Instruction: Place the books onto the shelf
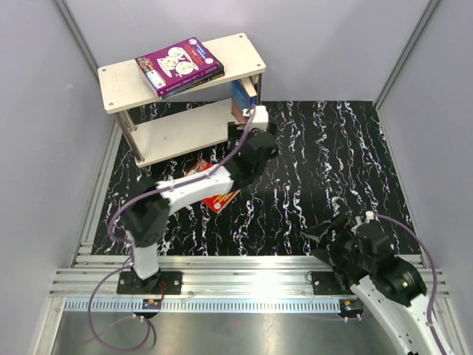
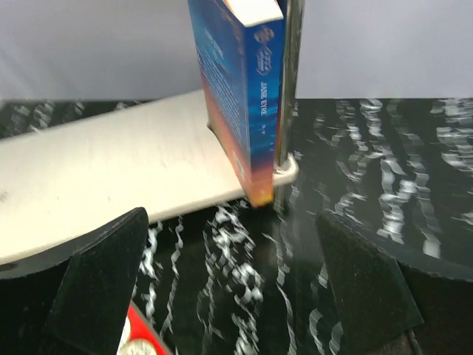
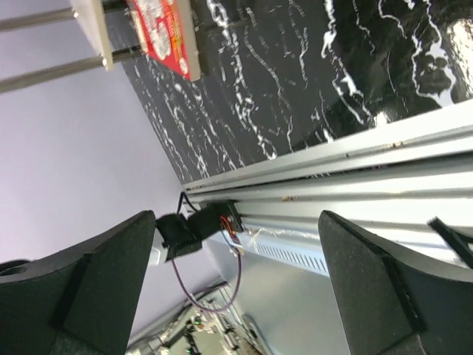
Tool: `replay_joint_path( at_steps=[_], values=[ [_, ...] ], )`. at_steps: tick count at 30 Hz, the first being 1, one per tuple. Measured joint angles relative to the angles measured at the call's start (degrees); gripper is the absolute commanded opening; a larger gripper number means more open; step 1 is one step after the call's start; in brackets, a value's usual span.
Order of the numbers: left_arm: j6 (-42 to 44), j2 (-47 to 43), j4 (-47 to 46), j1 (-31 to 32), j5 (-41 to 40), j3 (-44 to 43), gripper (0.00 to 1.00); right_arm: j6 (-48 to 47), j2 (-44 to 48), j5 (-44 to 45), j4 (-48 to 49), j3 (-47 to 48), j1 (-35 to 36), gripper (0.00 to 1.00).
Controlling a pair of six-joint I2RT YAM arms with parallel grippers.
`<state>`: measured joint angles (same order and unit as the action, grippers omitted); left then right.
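The shelf (image 1: pixel 118 85) stands at the back left. On its top board lies the purple book (image 1: pixel 179 65), with the edge of a darker book (image 1: pixel 201 79) showing under it. The blue book (image 1: pixel 242 95) stands upright at the right end of the lower board (image 2: pixel 111 170), against a metal post (image 2: pixel 290 74). My left gripper (image 2: pixel 233 296) is open just in front of the blue book (image 2: pixel 244 96), apart from it, with only the table between its fingers. The red book (image 1: pixel 220 200) lies flat on the table, partly under the left arm. My right gripper (image 1: pixel 319 242) is open and empty near its base.
The table has a black marbled mat (image 1: pixel 332 163), with grey walls on three sides. Silver aluminium rails (image 1: pixel 244 274) run along the near edge. In the right wrist view the red book (image 3: pixel 166 33) and the shelf (image 3: pixel 92 22) show far off.
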<state>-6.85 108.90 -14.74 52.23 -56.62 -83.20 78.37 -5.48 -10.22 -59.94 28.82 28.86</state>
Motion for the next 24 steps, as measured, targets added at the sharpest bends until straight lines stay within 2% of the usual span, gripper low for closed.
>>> replay_joint_path(
  at_steps=[3,6,10,12,15,18,20,24],
  values=[
    [-11.37,-9.16,13.73,1.18,2.32,2.67,0.99,-2.38,1.6,0.26,-4.83,5.84,0.0,1.0],
    [-21.53,-16.37,26.01,3.02,4.39,5.03,0.99,-3.72,2.03,0.02,-5.22,5.55,0.0,1.0],
    [-35.82,-26.56,40.37,4.04,11.04,12.37,0.99,-6.16,-5.03,-2.03,4.31,0.87,0.0,1.0],
    [-41.07,-31.54,43.82,2.12,15.37,17.99,0.99,-8.13,-16.22,-4.09,13.14,-0.63,0.0,1.0],
    [-46.49,-38.58,46.14,-3.15,22.1,27.08,0.99,-12.59,-38.14,-6.69,25.27,2.73,0.0,1.0],
    [-51.23,-43.65,46.25,-10.25,29.46,35.6,0.99,-19.58,-62.31,-9.03,31.89,14.91,-0.07,1.0],
    [-53.66,-45.72,45.9,-13.66,32.57,40.17,0.99,-23.37,-74.03,-10.71,35.65,24.81,-0.22,1.0],
    [-55.25,-46.1,46.49,-14.82,34.8,42.34,0.99,-28.17,-88.48,-13.64,43.8,38.23,-0.72,1.0]
  ],
)
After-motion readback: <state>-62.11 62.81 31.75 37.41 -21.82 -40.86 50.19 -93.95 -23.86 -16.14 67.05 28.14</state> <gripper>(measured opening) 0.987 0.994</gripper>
